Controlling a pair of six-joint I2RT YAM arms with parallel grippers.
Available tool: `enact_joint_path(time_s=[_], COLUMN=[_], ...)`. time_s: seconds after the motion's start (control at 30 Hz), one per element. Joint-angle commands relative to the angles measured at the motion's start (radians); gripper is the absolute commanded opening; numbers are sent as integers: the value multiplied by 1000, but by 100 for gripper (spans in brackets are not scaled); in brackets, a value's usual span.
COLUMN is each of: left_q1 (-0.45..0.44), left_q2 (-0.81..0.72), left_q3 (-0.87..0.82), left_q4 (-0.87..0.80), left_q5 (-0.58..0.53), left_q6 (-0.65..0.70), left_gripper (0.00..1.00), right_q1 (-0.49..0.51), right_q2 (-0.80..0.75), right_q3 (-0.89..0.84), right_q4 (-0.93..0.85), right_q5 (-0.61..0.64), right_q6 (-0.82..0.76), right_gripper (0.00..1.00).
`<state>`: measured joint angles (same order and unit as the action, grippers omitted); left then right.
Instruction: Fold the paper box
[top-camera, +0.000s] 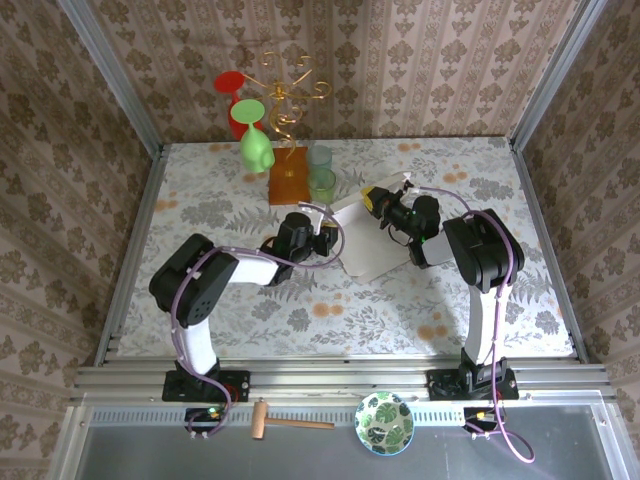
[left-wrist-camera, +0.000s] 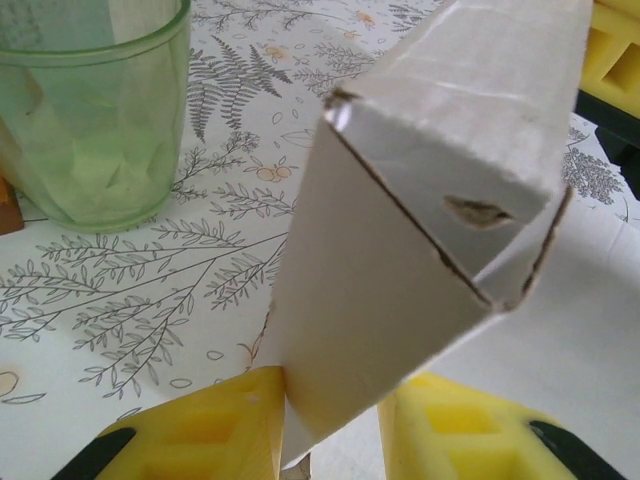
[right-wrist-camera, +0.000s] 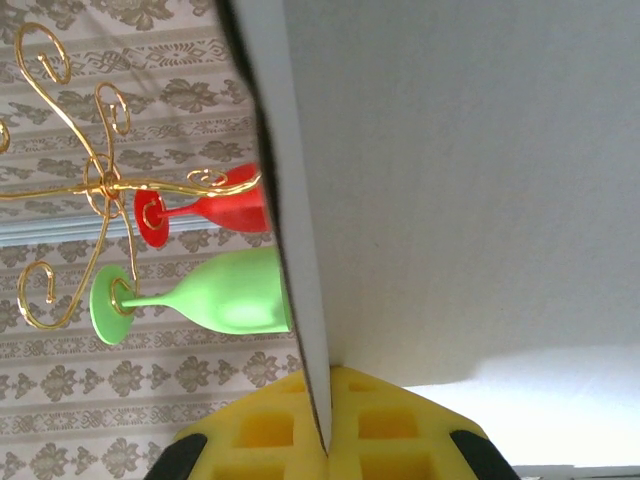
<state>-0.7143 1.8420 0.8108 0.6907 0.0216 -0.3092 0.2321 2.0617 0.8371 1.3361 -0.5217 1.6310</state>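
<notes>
My R claw (right-wrist-camera: 325, 425) is pinching the paper box (top-camera: 365, 255) edge at table (top-camera: 200, 195) centre, L claw (left-wrist-camera: 330, 440) straddling its corner flap (left-wrist-camera: 400, 260) (grip unclear), so I'm aiming to press square.

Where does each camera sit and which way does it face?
Top external: above and behind, looking down on the table; left arm and right arm show.
Left wrist: on the left arm, looking past the left gripper at the paper box and green cup.
Right wrist: on the right arm, facing the back wall; right gripper pinches the box.
All share the box.
</notes>
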Motion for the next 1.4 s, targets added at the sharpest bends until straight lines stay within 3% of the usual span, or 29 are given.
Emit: enact_joint_path(time_s=[0.0, 0.17, 0.7, 1.37], left_q1=[-22, -31, -41, -46], left_q2=[19, 41, 110, 178], left_q3=[39, 48, 128, 220], left_q4=[49, 64, 61, 12], left_q5=[-56, -138, -258, -336], left_q6=[28, 5, 25, 32], left_gripper=[30, 29, 31, 0], right_q1=[6, 15, 25, 44], right_q2=[-4, -7, -17, -41], right_q3=[-7, 11, 2, 28], right_q4=[-28, -40, -54, -143], right_q5=[12, 24, 43, 85], right_q6=[26, 35, 55, 63], right_gripper=[0, 0, 0, 0])
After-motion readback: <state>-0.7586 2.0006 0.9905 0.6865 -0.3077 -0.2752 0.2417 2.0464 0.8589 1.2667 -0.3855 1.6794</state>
